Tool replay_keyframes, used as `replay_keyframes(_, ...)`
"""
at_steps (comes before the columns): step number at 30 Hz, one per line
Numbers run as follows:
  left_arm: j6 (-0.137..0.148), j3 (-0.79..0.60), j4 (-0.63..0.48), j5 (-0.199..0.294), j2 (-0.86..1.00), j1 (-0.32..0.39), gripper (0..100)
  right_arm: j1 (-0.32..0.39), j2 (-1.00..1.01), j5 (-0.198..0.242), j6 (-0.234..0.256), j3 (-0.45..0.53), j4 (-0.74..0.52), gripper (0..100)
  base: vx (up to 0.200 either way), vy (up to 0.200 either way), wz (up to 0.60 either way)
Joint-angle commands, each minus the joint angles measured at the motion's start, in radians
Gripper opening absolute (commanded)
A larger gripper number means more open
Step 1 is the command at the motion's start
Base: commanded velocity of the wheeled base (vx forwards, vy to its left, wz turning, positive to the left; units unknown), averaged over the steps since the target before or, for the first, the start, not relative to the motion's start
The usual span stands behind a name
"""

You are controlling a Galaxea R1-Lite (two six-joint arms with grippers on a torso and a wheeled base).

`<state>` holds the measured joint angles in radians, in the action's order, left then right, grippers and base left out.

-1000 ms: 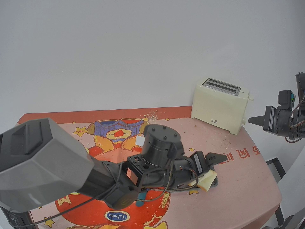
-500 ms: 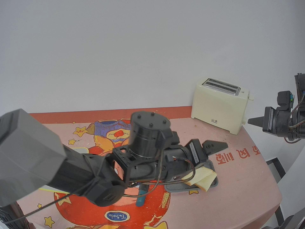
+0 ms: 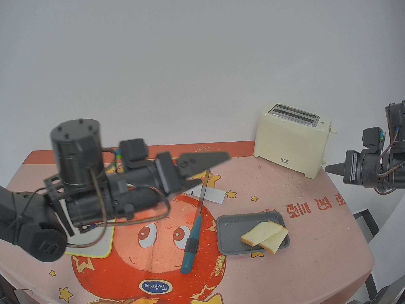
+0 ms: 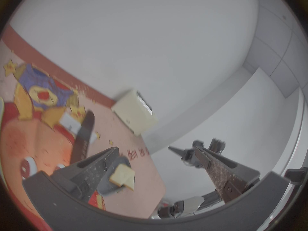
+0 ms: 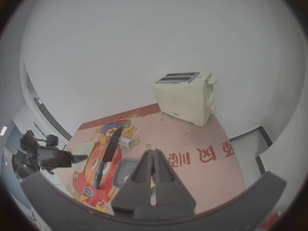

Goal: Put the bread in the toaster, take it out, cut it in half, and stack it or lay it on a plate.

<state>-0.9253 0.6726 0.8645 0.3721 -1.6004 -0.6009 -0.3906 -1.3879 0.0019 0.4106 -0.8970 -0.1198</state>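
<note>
Beside plate point(image 3: 232, 229): knife point(image 3: 192, 238) | toaster point(image 3: 291, 146) behind | left pincer point(image 4: 156, 149) wide | right pincer point(image 5: 153, 153) closed

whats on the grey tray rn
Two bread halves sit at the right end of the grey tray. The upper half lies across the lower half and covers part of it, so its full shape can't be seen.

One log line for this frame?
bread halves: stacked on plate | knife: on table beside plate | toaster: empty | left gripper: jaws open, empty, above table | right gripper: jaws shut, off table edge
</note>
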Motion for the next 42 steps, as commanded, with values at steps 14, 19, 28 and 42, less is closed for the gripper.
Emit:
replay_keyframes(14, 0.02, -0.185, 0.073, 0.01, 0.261, 0.165, 100, -0.005, -0.02, 0.0, -0.004, 0.006, 0.0, 0, -0.143, 0.057, 0.0)
replay_keyframes(19, 0.02, -0.199, 0.071, 0.011, 0.301, 0.176, 100, -0.005, -0.022, 0.0, -0.006, 0.012, 0.0, 0, 0.0, 0.2, 0.0)
replay_keyframes(28, 0.023, -0.208, -0.018, 0.013, 0.451, 0.176, 100, 0.009, -0.03, -0.017, -0.019, 0.03, 0.0, 0, 0.0, 0.2, 0.0)
replay_keyframes(42, 0.332, -0.248, -0.168, -0.004, 0.774, 0.408, 100, 0.033, 0.317, -0.138, -0.061, 0.135, -0.011, 0, 0.0, 0.043, 0.0)
